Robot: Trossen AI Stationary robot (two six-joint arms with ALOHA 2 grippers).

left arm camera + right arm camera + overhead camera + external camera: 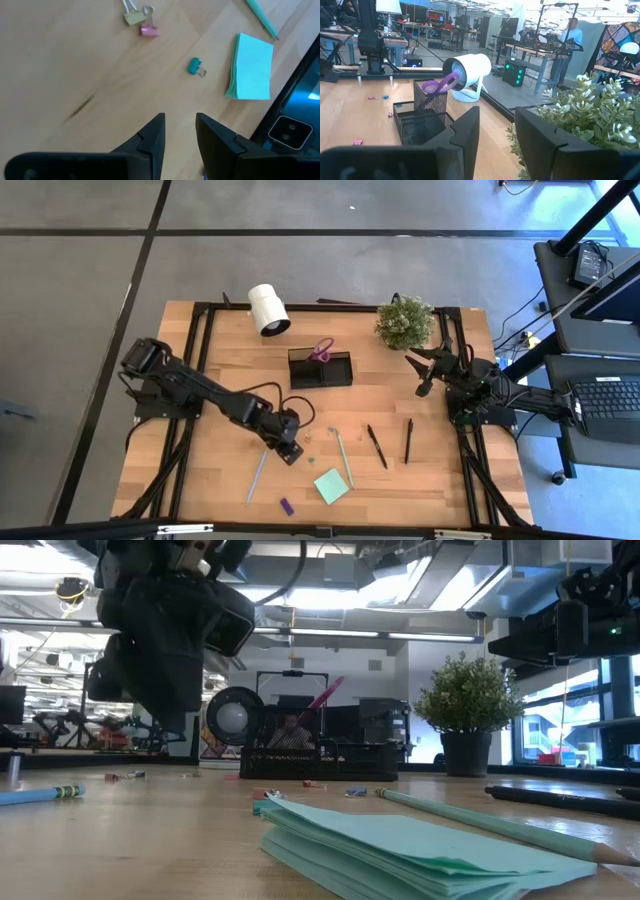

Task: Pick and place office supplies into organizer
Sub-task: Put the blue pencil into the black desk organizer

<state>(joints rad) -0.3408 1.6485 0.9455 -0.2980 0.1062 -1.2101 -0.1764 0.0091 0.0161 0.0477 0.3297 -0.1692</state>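
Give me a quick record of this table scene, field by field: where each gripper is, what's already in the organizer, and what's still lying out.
left gripper: open, empty, low over the bare wood near the table's middle front
right gripper: open, empty, raised beside the plant
organizer: black mesh tray, at the back centre of the table
in organizer: purple-handled scissors, standing handles up
still out: two black pens, pale green pencil, light blue pencil, mint-green sticky pad, tiny purple piece
small clips: teal one ahead of the left gripper, with a yellow and a pink one farther off
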